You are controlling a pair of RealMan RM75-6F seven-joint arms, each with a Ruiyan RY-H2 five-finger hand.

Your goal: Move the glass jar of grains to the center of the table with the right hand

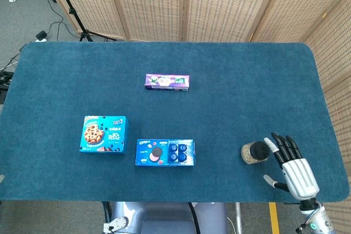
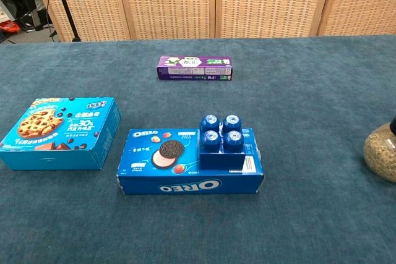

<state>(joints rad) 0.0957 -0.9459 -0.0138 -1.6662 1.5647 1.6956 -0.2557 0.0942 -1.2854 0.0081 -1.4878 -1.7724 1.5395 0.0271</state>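
The tabletop (image 1: 247, 80), covered in blue felt, carries everything. The largest item on it is the Oreo box (image 1: 164, 152), near the front edge and left of the jar; a cookie box (image 1: 102, 133) lies further left, and a purple box (image 1: 167, 82) lies towards the back, near the middle. The right hand (image 1: 290, 163) is seen in the head view only, fingers spread apart and holding nothing, fingertips just beside the jar on its right. Only a fingertip of the left hand is seen, at the head view's left edge. The glass jar of grains (image 1: 255, 153) stands upright at front right, dark lid on top, cut off at the chest view's right edge. It is judged stiff, smooth, breakable and fairly heavy for its size; a wrap around the body below the lid is advised. The route to the centre is judged open; the Oreo box is the nearest obstacle.
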